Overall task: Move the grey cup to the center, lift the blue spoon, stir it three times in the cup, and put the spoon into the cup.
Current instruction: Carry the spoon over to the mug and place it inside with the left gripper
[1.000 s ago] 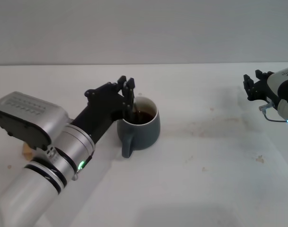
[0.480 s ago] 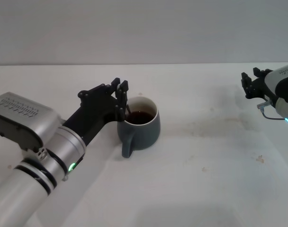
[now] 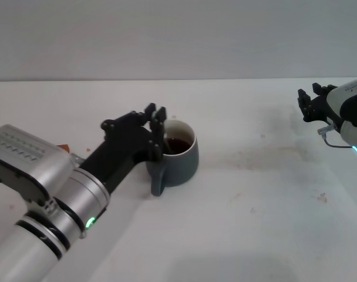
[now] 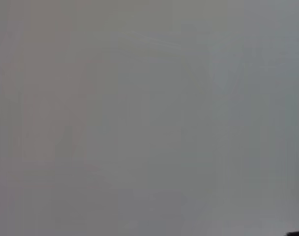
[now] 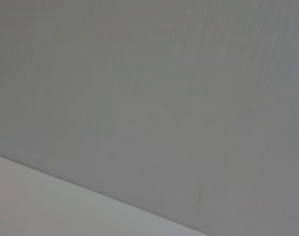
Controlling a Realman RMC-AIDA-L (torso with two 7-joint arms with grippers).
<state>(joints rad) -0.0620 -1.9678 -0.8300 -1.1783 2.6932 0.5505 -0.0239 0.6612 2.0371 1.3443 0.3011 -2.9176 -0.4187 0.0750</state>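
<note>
In the head view the grey cup point(image 3: 179, 160) stands left of the table's middle, handle point(image 3: 157, 180) turned toward me, dark liquid point(image 3: 177, 144) inside. My left gripper point(image 3: 157, 130) hangs over the cup's left rim, fingers nearly shut and pointing almost level. The blue spoon is held between those fingers. My right gripper point(image 3: 309, 103) hovers at the far right edge, well away from the cup, its fingers apart and holding nothing. The left wrist view shows blank grey wall, the right one wall and some of the white tabletop.
A small orange-brown block point(image 3: 62, 147) peeks out behind my left arm at the left. Faint stains mark the white tabletop point(image 3: 266, 155) to the right of the cup. The wall runs along the table's far edge.
My left gripper swung left along the cup's rim, then back right and a little lower at the rim. The cup stayed put. The right arm barely moved.
</note>
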